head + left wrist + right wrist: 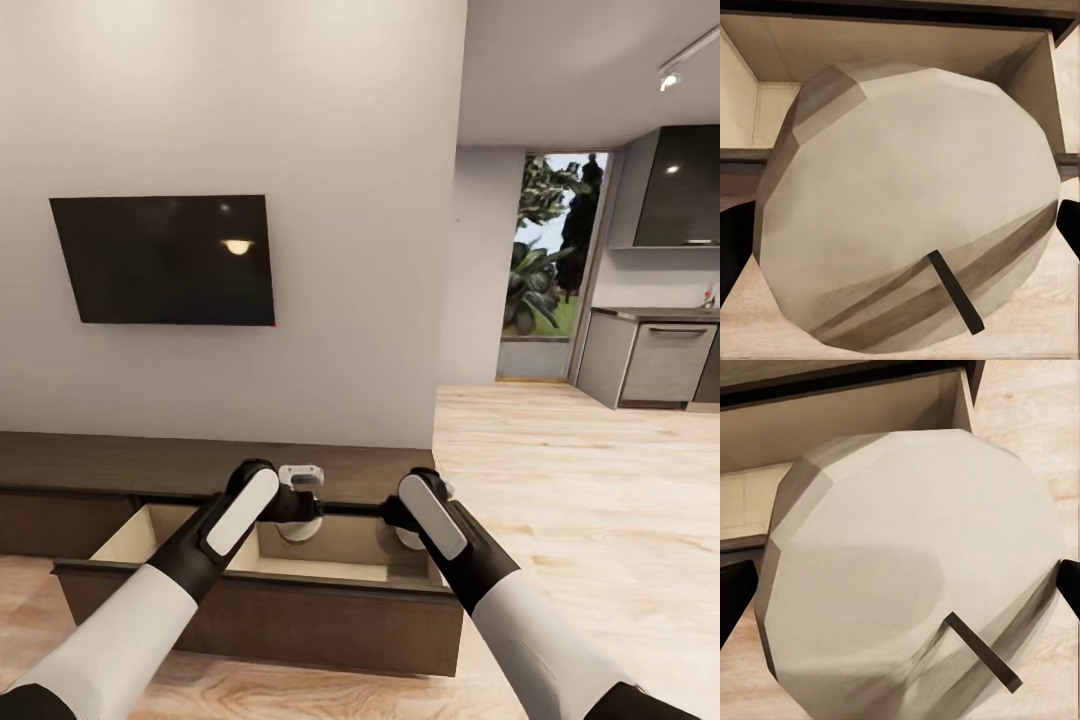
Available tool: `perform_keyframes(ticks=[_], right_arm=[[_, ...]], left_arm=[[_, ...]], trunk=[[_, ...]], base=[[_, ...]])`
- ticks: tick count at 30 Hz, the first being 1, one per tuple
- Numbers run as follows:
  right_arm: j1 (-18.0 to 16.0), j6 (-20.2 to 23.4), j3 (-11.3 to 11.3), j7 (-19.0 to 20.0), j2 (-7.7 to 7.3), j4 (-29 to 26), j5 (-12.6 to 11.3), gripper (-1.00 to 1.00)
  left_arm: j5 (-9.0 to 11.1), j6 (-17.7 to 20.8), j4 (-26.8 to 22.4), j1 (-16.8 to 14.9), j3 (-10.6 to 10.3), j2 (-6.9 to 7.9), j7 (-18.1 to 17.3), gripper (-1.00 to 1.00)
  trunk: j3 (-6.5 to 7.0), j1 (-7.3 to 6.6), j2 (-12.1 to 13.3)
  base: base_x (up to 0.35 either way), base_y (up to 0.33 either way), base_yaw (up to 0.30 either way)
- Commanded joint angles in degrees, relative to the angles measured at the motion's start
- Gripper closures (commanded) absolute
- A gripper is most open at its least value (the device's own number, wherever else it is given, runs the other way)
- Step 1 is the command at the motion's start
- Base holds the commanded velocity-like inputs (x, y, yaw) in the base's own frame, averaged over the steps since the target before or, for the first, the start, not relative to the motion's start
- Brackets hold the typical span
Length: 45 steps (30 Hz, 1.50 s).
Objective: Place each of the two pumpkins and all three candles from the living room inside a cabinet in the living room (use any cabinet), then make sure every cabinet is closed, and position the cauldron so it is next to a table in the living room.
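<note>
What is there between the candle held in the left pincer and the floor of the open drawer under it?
Nothing. In the left wrist view, the candle hangs over the open drawer of the cabinet, and the light drawer floor around it looks bare.

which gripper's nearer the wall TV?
Left. The left gripper, shut on a grey-beige candle, hangs over the open drawer below the black wall-mounted TV; the right gripper, holding another candle, sits further right.

bright, even indoor light. daylight enters through the far window [553, 250] at right; a ceiling spotlight [668, 80] glows. a lamp reflects as glare on the dark tv screen [165, 259]. soft shadows, slightly blurred rendering, close-ups soft.
</note>
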Motion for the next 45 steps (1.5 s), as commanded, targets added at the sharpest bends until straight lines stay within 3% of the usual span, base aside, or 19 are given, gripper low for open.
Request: perform_keyframes(ticks=[1, 9, 18, 27, 45], right_arm=[[-0.07, 0.25, 0.79, -0.61, -0.04, -0.02, -0.41, 1.00], [-0.07, 0.25, 2.22, -0.62, -0.07, 0.08, -0.48, 1.00], [-0.07, 0.54, 2.39, -0.62, 0.00, 0.83, -0.61, 1.00], [-0.16, 4.69, 2.30, -0.66, 0.02, 2.44, -0.73, 1.00], [-0.27, 4.28, 2.29, 0.59, 0.86, 3.37, -0.69, 1.00]], left_arm=[[0.51, 0.06, 1.02, -0.18, -0.17, -0.20, 0.45, 1.00], [0.54, 0.14, 4.48, -0.48, -0.12, -0.98, 0.15, 1.00], [0.46, 0.15, 4.66, -0.50, -0.11, -1.29, 0.19, 1.00], [0.51, 1.05, 4.67, -0.50, -0.08, -1.36, 0.16, 1.00], [0.45, 1.97, 4.76, -0.50, -0.08, -2.53, 0.30, 1.00]], trunk=[[-0.07, -0.01, -0.04], [-0.07, -0.01, -0.04], [-0.07, -0.01, -0.04], [-0.07, -0.01, -0.04], [-0.07, -0.01, -0.04]], base=[[0.001, 0.000, 0.000], [0.008, 0.000, 0.000], [0.089, 0.000, 0.000], [0.009, 0.000, 0.000], [0.030, 0.009, 0.000]])
